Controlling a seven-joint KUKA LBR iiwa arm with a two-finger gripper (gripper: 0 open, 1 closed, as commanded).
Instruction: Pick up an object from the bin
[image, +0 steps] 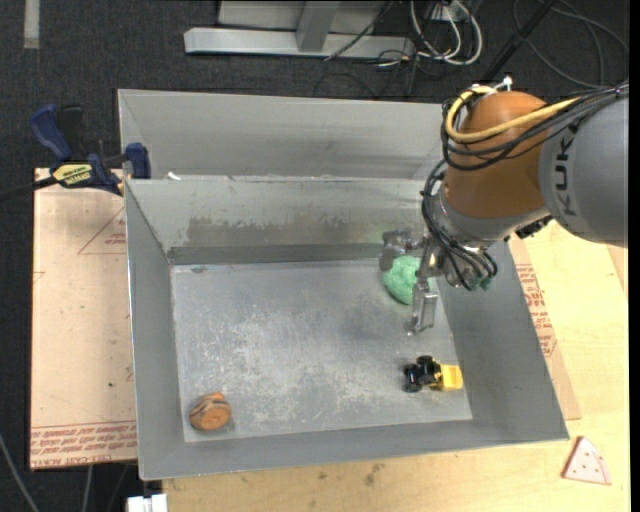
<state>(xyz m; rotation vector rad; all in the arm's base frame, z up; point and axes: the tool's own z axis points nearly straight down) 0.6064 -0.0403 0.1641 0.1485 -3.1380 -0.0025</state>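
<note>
In the right middle of the frame, the gripper (424, 305) hangs low in the grey metal bin (300, 330), with the pale green rounded lump (398, 280) just beside it to the left; whether the gripper is apart or together I cannot tell. A small yellow-and-black toy vehicle (433, 375) lies near, toward the frame's bottom. The grey arm (600, 170) bears the letters "KU".

arm (590, 170) leaning in from right, bending down at wrist (465, 228) | orange cover (495, 165) sitting over wrist, cables (462, 112) looping across it | gripper (420, 318) pointing down, hanging low

Black-and-yellow toy vehicle (433, 375) lower right, round brown disc (210, 412) lower left
</note>
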